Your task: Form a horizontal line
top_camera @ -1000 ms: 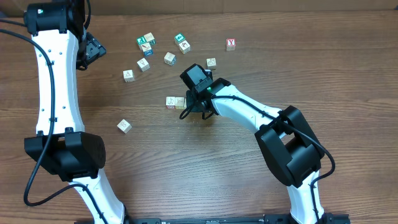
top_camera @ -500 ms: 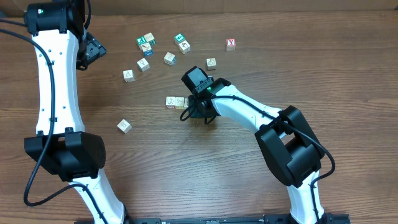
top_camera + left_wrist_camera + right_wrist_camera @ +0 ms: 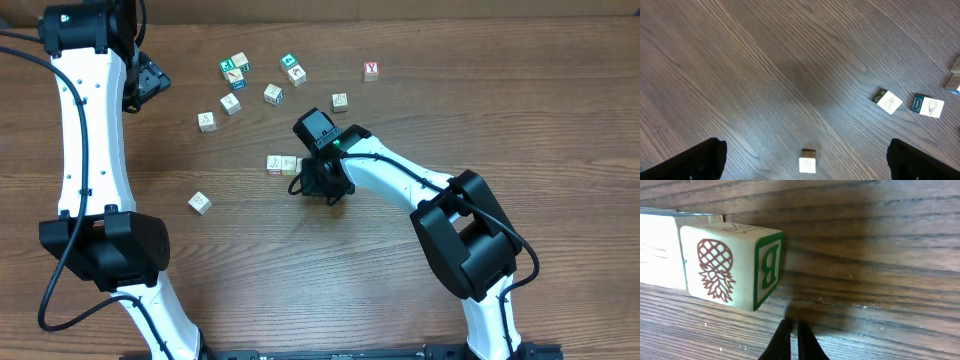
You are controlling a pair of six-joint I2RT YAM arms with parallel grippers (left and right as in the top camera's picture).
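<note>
Row of pale cubes, the horizontal line (image 3: 282, 164), sits mid-table, cubes edge to edge, running left-right in overhead. Its left end cube shows a red edge. Its right end is tucked under the right arm's black wrist, so cube count there can't be told from overhead.

Right wrist view: pineapple cube (image 3: 730, 270), green "B" on its side face, flush against neighbour cube (image 3: 660, 245) on its left. Right gripper (image 3: 794, 341) is low at the table just beside the pineapple cube's near corner, jaws pressed together, nothing between them, not touching the cube.

Left gripper (image 3: 152, 82) is well apart from the line, up and far left of it. Its fingers (image 3: 700, 160) are spread wide and hold nothing.

Loose cubes above the line: teal-faced pair (image 3: 235, 68), green-faced one (image 3: 290, 64), plain ones (image 3: 273, 94), (image 3: 231, 103), (image 3: 207, 121), (image 3: 340, 101). Red "Y" cube (image 3: 371, 71) is up and right of the line, well apart. Lone cube (image 3: 200, 203) is down-left of the line.
</note>
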